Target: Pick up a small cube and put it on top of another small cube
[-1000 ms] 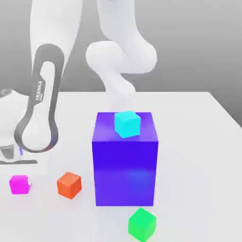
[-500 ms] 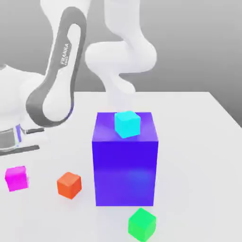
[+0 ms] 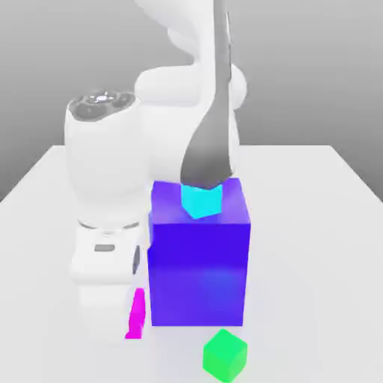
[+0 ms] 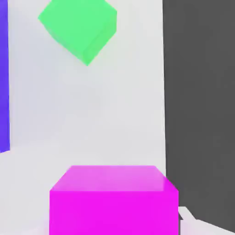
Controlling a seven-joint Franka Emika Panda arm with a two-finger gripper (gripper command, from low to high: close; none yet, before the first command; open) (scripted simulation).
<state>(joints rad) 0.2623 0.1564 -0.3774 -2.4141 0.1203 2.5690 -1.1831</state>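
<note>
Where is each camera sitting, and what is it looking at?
Exterior view: off the arm, looking slightly down across the table at the big blue block with a cyan cube on top; the white arm stands in front.
Hand view: on the hand, close behind the small cube, looking past it; a pale bit of the hand shows beside it.
Shared: small cube, green cube, blue block.

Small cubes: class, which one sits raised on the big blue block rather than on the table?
The cyan cube; it rests atop the blue block, while the green cube lies on the table.
</note>
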